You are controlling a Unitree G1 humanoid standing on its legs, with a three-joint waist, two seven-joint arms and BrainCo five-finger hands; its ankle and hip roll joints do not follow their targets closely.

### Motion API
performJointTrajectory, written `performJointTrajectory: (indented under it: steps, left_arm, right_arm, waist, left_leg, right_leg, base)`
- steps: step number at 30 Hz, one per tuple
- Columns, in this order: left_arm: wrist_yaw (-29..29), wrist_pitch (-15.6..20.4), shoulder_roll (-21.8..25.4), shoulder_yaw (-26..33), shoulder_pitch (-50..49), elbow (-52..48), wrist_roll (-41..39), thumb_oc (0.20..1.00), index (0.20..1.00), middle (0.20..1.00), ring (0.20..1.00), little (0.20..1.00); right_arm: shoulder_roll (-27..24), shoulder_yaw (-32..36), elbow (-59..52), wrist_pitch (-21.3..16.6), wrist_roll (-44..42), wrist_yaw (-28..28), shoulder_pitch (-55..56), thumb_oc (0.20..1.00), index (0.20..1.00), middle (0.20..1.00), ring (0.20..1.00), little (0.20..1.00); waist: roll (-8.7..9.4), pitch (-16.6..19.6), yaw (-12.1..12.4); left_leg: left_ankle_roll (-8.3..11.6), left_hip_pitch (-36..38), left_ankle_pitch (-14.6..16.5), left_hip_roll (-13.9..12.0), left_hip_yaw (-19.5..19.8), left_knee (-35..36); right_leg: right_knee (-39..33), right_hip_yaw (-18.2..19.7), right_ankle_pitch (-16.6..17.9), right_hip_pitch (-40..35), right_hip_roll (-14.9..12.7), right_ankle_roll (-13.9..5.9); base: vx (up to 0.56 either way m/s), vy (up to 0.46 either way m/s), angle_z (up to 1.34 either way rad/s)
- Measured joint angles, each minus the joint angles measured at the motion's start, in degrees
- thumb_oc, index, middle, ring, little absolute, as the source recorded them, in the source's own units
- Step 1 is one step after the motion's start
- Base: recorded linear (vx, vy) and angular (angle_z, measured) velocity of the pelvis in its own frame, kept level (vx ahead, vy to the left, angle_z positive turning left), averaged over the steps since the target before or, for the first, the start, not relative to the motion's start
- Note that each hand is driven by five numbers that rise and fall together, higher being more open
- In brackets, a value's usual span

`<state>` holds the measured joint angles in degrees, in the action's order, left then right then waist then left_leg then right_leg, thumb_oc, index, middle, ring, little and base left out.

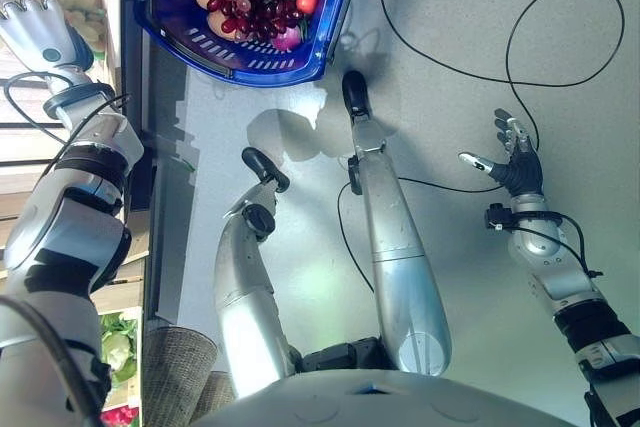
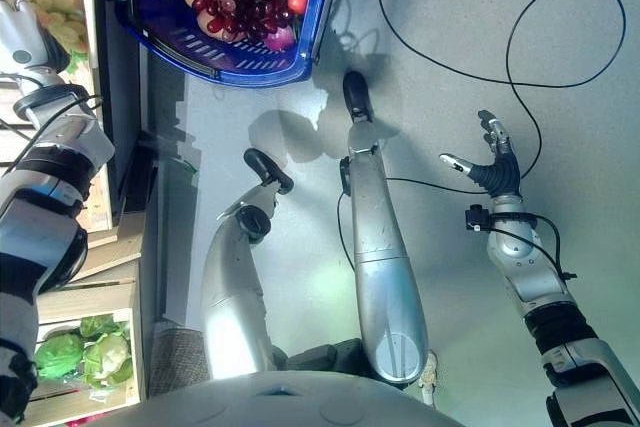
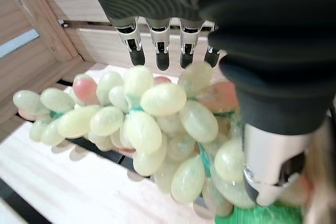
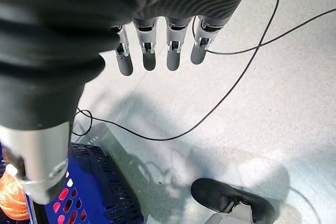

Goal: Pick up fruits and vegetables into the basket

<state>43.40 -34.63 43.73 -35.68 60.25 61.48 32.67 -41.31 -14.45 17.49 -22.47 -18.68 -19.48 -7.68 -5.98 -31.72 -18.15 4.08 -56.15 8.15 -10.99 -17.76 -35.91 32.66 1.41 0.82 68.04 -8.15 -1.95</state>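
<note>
Overhead, the left hand [image 1: 35, 17] reaches to the wooden crate [image 3: 47, 40]; the blue basket [image 1: 335, 17] already holds red grapes [image 1: 240, 2]. Wrist-close, its relaxed fingers [image 3: 160, 51] hover over green grapes [image 3: 152, 124], gripping nothing. The right hand [image 4: 157, 45] hangs released. Loose grapes could tear off.

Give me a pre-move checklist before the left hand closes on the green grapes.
1. Left hand open: ok, fingers straight above the green grapes.
2. Hand over the bunch: ok, thumb beside it, fingers past its far side.
3. Grapes free to lift: cannot tell; they lie on the bottom of the wooden crate, undersides hidden.
4. Blue basket ready: ok, on the floor, already holding red grapes.
5. Right hand clear: ok, open above the floor, holding nothing.
</note>
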Motion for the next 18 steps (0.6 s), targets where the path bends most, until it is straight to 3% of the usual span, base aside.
performJointTrajectory:
  steps: [18]
  left_arm:
    - [-7.03,-5.42,0.02,-1.12,0.21,0.02,5.75,1.000,1.000,1.000,1.000,1.000]
  right_arm:
    - [0.25,0.10,0.12,0.02,-4.52,2.57,0.00,1.000,1.000,1.000,1.000,1.000]
  waist:
    - [0.26,-0.03,-0.22]
  left_leg:
    - [-0.21,-1.43,0.34,-0.03,0.32,-0.94]
  right_leg:
    - [0.32,-0.10,0.01,0.99,-0.02,-0.01]
  base:
    - [0.00,0.000,0.00]
